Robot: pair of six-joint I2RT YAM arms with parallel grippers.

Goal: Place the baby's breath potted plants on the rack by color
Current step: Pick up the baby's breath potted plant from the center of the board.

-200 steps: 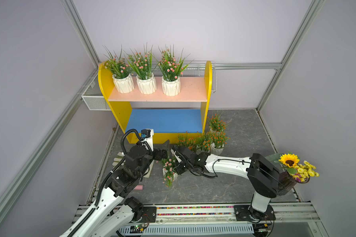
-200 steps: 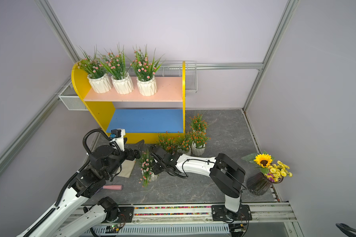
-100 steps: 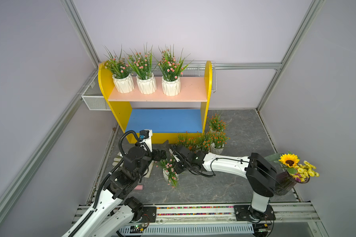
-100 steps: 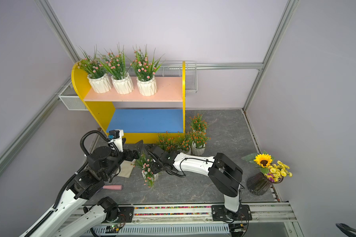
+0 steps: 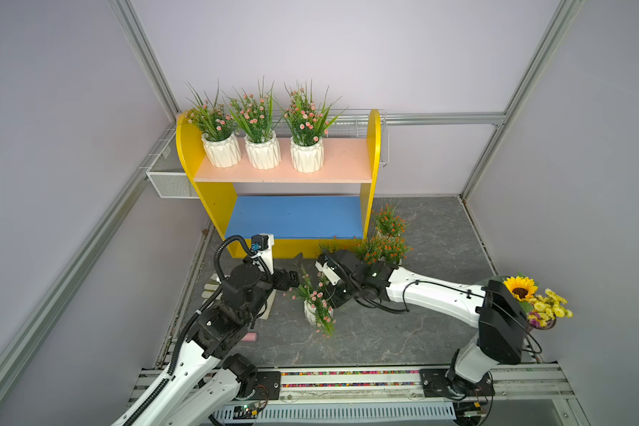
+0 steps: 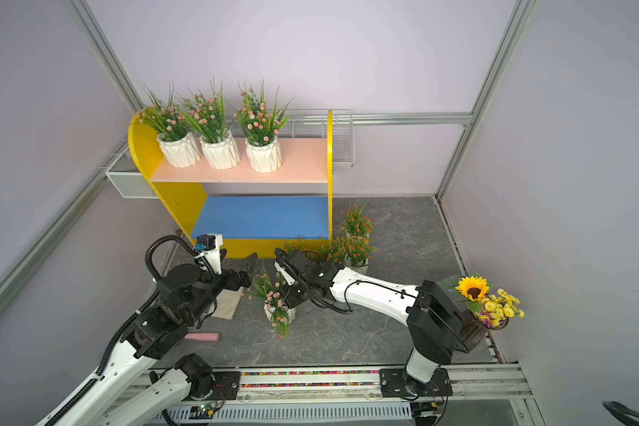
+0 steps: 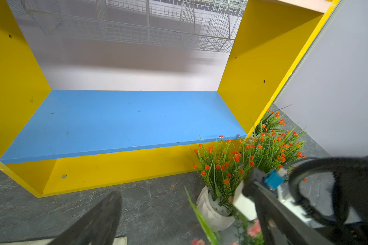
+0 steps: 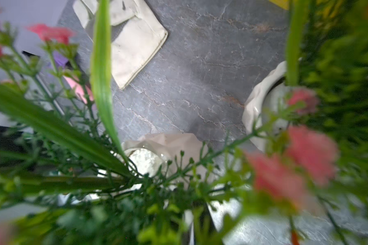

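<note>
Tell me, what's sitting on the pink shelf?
Three pots of pink flowers stand in a row on the shelf; the rest is bare. Their leaves hide part of the basket behind.

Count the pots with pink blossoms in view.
4 pink-blossom pots: three in a row on the rack's pink upper shelf; the fourth on the floor before the rack. None seems hidden.

The dark grey, marble-veined bench [image 5: 384, 332] carries the rack [image 5: 214, 191], which stands against the back wall. On its pink upper board [image 5: 347, 162], three pink-blossomed pots [image 5: 262, 155] stand in a row toward the left end, above the blue lower board [image 5: 292, 217]. By the rack's right foot, orange-blossomed pots [image 5: 384, 249] crowd together on the bench. There are three or perhaps four; their foliage overlaps. In front are a lone pink-blossomed pot [image 5: 310, 313], apparently tilted, a beige cloth [image 6: 229, 304], a pink cylinder [image 6: 202, 336] and, far right, a dark vase [image 6: 474, 333].
</note>
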